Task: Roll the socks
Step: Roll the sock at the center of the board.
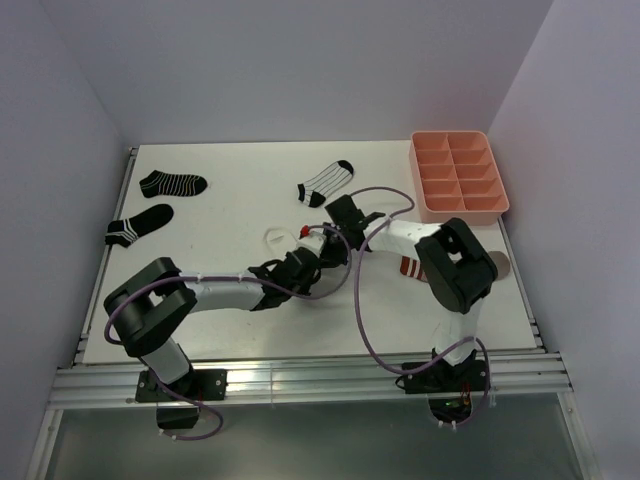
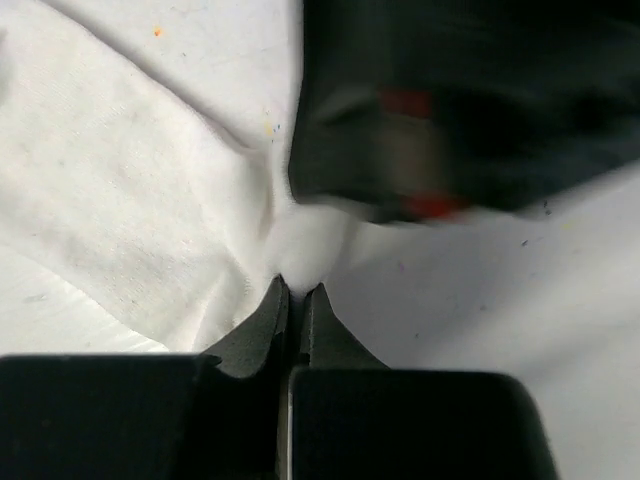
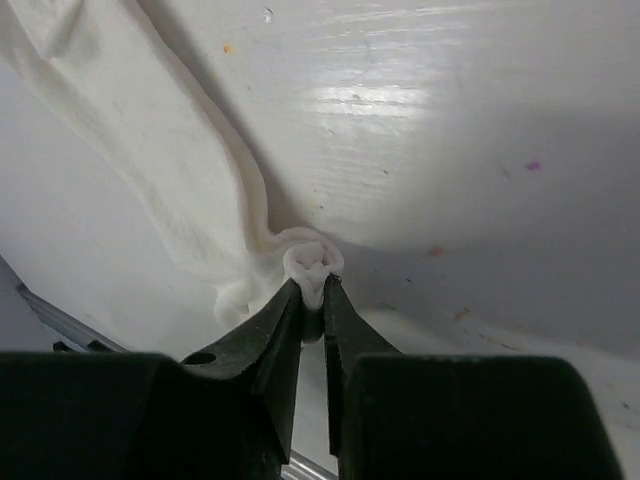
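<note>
The left gripper (image 2: 297,292) and right gripper (image 3: 312,288) each clench a fold of the white sock (image 2: 130,190), bunched at their tips. Judging by this, rolling has barely begun. The black striped socks (image 1: 172,184), black-toed sock (image 1: 325,182) and taupe sock (image 1: 411,267) lie apart from both grippers, unrolled.

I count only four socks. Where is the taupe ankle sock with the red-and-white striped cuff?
Top view: the taupe sock lies at the table's right side, partly hidden under the right arm, just in front of the pink divided tray.
</note>
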Available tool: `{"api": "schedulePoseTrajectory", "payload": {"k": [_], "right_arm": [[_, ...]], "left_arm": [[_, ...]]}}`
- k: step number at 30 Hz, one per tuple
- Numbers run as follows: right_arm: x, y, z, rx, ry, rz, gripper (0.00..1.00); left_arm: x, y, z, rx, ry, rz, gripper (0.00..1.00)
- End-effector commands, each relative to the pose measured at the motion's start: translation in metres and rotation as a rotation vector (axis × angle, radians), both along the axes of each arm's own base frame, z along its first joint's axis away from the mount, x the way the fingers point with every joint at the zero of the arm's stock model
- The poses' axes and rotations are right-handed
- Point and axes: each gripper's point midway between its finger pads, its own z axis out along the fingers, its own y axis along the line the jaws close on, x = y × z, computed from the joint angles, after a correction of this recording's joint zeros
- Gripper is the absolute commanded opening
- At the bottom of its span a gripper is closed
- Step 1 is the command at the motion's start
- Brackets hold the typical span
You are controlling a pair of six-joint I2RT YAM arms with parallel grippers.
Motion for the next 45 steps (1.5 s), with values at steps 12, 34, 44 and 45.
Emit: {"api": "schedulePoseTrajectory", "payload": {"k": [12,34,44,45], "right_arm": [[0.028,-0.026,0.064,0.200,-0.347,-0.169,0.53],[-0.016,0.011,-0.001,0.255,-0.159,-0.162,0.54],[-0.023,0.018,-0.017,0.243,-0.107,-0.141,0.47],[-0.023,0.018,-0.019,0.238,-0.102,-0.138,0.44]], "left_arm": [[-0.016,0.007,0.003,-0.587,0.624,0.058,0.01],[-0.010,0.033,-0.013,-0.769,0.768,0.256,0.01],[-0.015,0.038,-0.020,-0.789,0.787,0.299,0.01],[-0.015,0.038,-0.020,-0.789,0.788,0.302,0.01]]}}
